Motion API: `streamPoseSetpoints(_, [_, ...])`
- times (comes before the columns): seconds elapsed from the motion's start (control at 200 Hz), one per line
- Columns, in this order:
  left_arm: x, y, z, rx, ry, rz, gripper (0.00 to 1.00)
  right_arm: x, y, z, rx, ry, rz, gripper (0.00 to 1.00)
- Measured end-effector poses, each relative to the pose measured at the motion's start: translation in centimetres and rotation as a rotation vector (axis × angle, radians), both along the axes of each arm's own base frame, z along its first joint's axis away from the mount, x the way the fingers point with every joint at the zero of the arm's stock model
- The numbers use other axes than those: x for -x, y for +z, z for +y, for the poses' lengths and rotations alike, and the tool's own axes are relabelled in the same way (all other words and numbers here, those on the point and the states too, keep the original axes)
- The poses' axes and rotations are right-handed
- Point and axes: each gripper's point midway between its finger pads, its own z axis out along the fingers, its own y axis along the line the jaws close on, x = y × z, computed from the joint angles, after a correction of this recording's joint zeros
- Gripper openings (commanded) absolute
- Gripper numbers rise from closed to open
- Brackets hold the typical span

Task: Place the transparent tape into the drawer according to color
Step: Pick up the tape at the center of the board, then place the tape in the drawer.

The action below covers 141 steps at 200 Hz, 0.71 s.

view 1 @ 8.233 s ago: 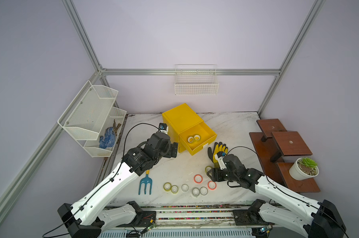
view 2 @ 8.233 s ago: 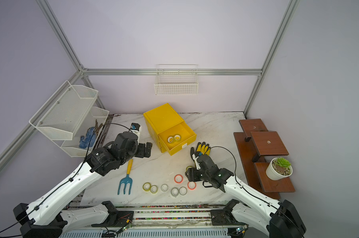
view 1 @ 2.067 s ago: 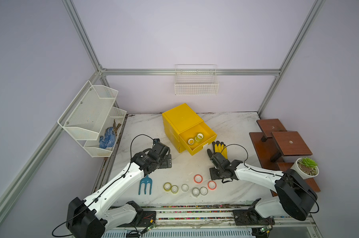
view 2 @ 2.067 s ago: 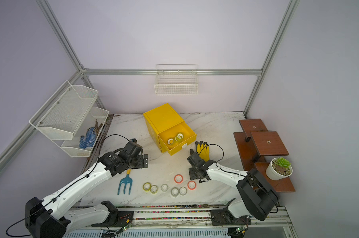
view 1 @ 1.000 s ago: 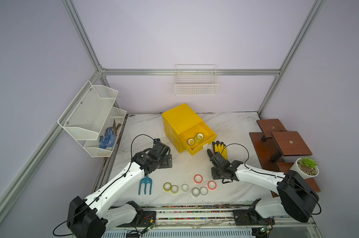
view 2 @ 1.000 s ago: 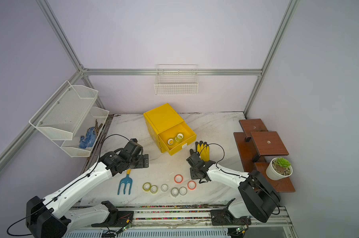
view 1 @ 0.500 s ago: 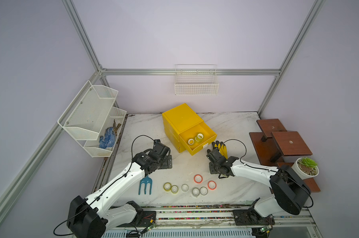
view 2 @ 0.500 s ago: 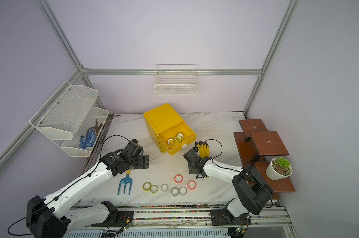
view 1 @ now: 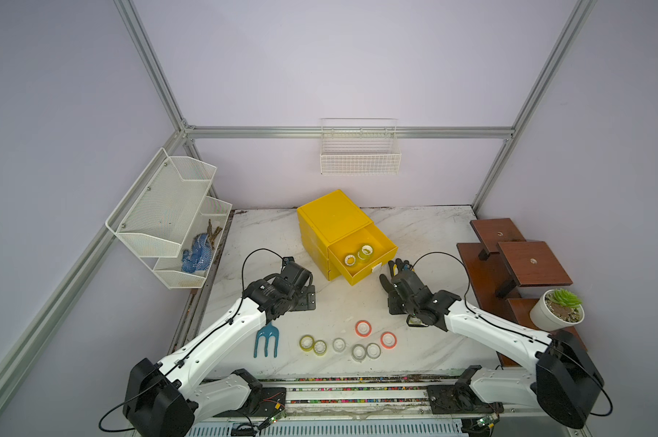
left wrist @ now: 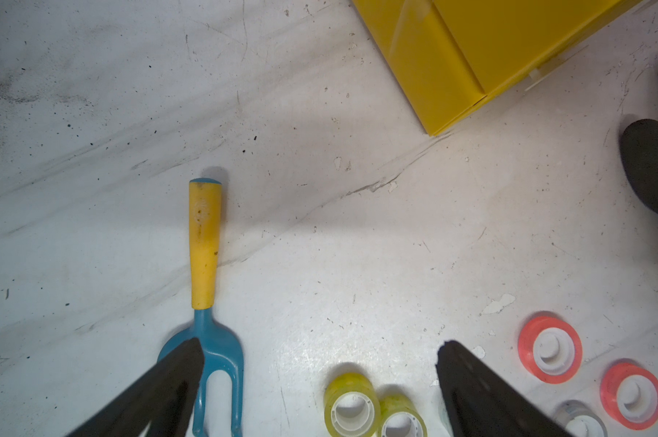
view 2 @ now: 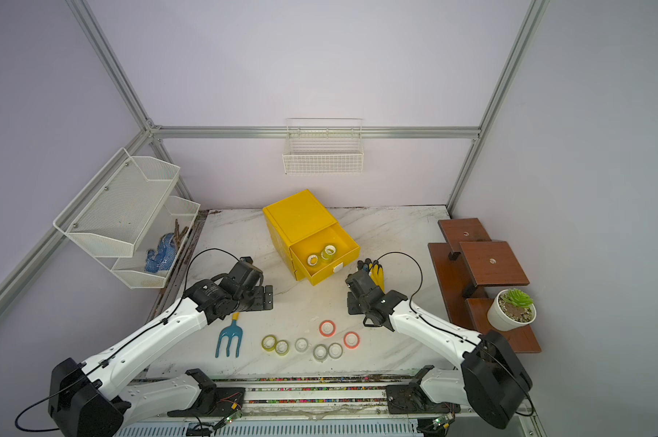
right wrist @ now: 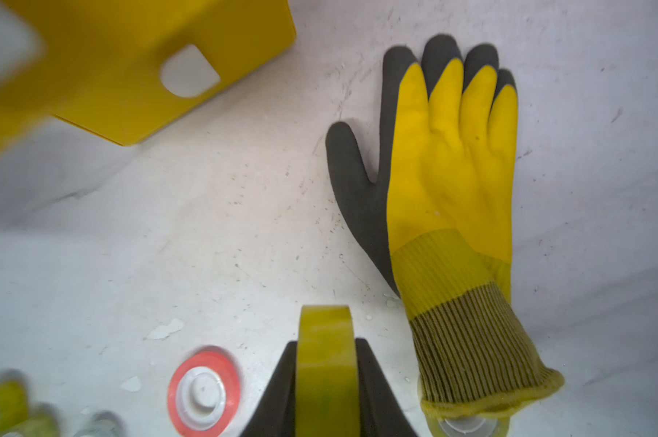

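Note:
The yellow cabinet's top drawer (view 1: 373, 266) stands pulled out, with yellow-green tape rolls (view 1: 359, 255) inside. My right gripper (right wrist: 325, 359) is shut on a yellow-green tape roll (right wrist: 325, 340), held on edge above the table between the drawer front (right wrist: 149, 75) and the glove (right wrist: 452, 170). In both top views that gripper (view 1: 392, 300) (view 2: 352, 302) hides the roll. Two yellow-green rolls (view 1: 313, 344), three clear rolls (view 1: 358, 352) and two orange-red rolls (view 1: 363, 328) lie near the front edge. My left gripper (left wrist: 320, 352) hangs open above the table near the fork and the yellow-green pair (left wrist: 352, 405).
A blue garden fork (view 1: 267, 340) with a yellow handle lies under my left arm. Another roll (right wrist: 467, 423) peeks from under the glove's cuff. White wire shelves (view 1: 168, 215) hang at the left, wooden steps (view 1: 509, 261) and a potted plant (view 1: 556, 310) stand at the right.
My right gripper has closed on the yellow-green roll and moved it a little toward the drawer. My left arm has come down lower.

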Motion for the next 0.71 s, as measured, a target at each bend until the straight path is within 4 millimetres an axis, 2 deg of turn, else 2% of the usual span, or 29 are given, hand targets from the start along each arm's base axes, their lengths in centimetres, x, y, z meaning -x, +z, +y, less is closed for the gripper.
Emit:
streamPoseSetpoints(0.185, [0.0,0.0,0.0,0.000,0.002,0.000,1.00,0.9,5.5,-1.7,-0.073,-0.036,-0.137,0.15])
streamPoseSetpoints(0.335, [-0.1,0.0,0.2,0.000,0.006,0.001,1.00,0.3,12.4,-1.5,-0.150,-0.019,-0.293,0.15])
streamPoseSetpoints(0.47, [0.0,0.0,0.1,0.002,0.005,0.002,1.00,-2.0,19.2,1.4,-0.230,0.057,-0.417,0.15])
streamPoseSetpoints(0.535, [0.0,0.0,0.1,0.002,0.005,0.003,1.00,-3.4,21.4,3.4,-0.261,0.102,-0.449,0.15])
streamPoseSetpoints(0.625, [0.0,0.0,0.1,0.002,0.005,0.003,1.00,-5.5,22.2,6.3,-0.284,0.161,-0.455,0.16])
streamPoseSetpoints(0.705, [0.0,0.0,0.1,0.004,0.005,0.002,1.00,-6.9,21.4,8.4,-0.283,0.208,-0.426,0.16])
